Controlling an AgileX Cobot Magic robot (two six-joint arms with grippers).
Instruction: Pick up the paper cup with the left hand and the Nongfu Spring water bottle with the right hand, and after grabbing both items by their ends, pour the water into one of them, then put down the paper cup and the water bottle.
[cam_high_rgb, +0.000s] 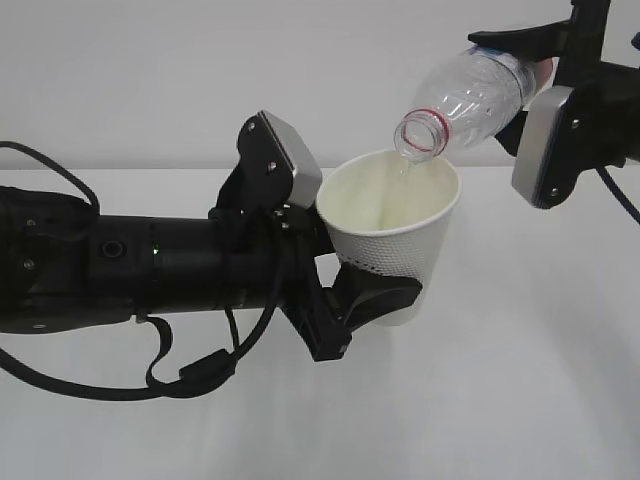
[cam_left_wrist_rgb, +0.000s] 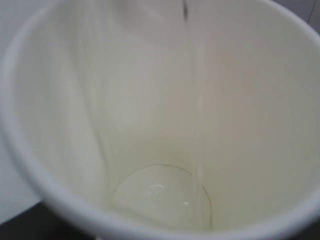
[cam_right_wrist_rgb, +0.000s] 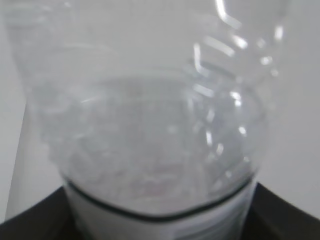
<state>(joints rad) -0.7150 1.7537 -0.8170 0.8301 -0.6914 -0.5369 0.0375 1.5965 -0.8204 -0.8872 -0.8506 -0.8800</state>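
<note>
The white paper cup (cam_high_rgb: 388, 228) is held above the table, tilted slightly, with my left gripper (cam_high_rgb: 375, 295) shut around its lower body. The clear Nongfu Spring water bottle (cam_high_rgb: 468, 97) is tipped mouth-down over the cup's far rim, with my right gripper (cam_high_rgb: 545, 80) shut on its rear end. A thin stream of water (cam_left_wrist_rgb: 199, 100) runs down inside the cup to a shallow pale pool (cam_left_wrist_rgb: 161, 195) at the bottom. The left wrist view is filled by the cup's cream inside (cam_left_wrist_rgb: 125, 100). The right wrist view is filled by the bottle's clear body (cam_right_wrist_rgb: 150, 140), with the dark fingers showing along the bottom edge.
A white table (cam_high_rgb: 520, 400) lies under both arms, with a pale wall behind. My left arm's black body and cables (cam_high_rgb: 120, 270) stretch across the left half of the exterior view.
</note>
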